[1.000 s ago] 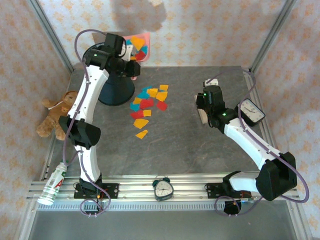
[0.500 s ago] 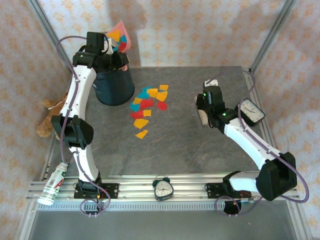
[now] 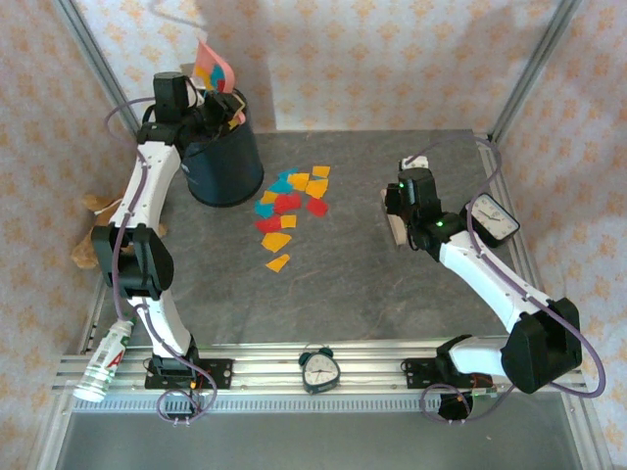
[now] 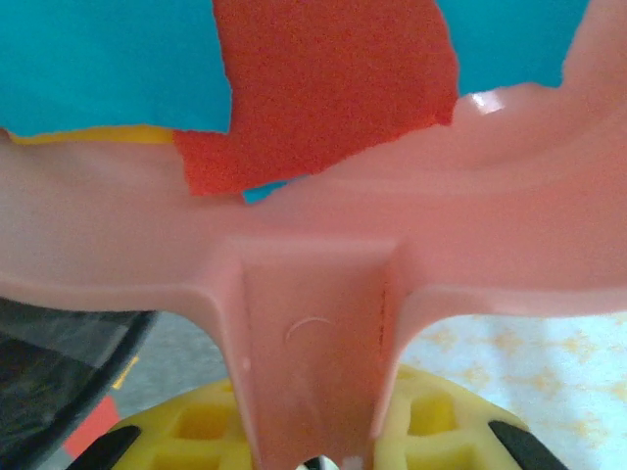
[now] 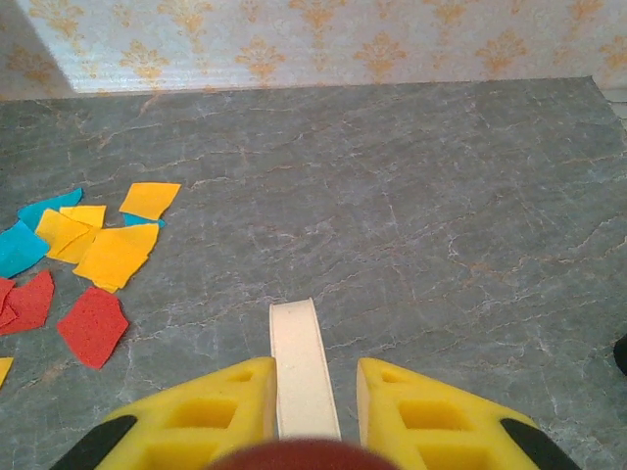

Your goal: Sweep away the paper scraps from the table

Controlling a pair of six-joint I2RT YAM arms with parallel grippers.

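A loose cluster of red, yellow-orange and teal paper scraps (image 3: 289, 206) lies on the dark grey table (image 3: 372, 284), left of centre; the same scraps (image 5: 98, 255) show at the left of the right wrist view. My left gripper (image 3: 203, 101) (image 4: 313, 436) is shut on the handle of a pink dustpan (image 3: 214, 67) (image 4: 313, 323), held steeply tilted above a dark blue bin (image 3: 223, 164). Red and teal scraps (image 4: 323, 88) cling inside the pan. My right gripper (image 3: 397, 217) (image 5: 315, 392) hovers right of the cluster, shut on a cream brush (image 5: 302, 367).
A teddy bear (image 3: 93, 235) lies off the table's left edge, with a bottle (image 3: 106, 360) at the near left rail. One alarm clock (image 3: 320, 369) sits on the front rail and another clock (image 3: 493, 217) near the right edge.
The left arm swung the dustpan further left and tipped it steeper over the bin. The right arm and the scraps on the table stayed put.
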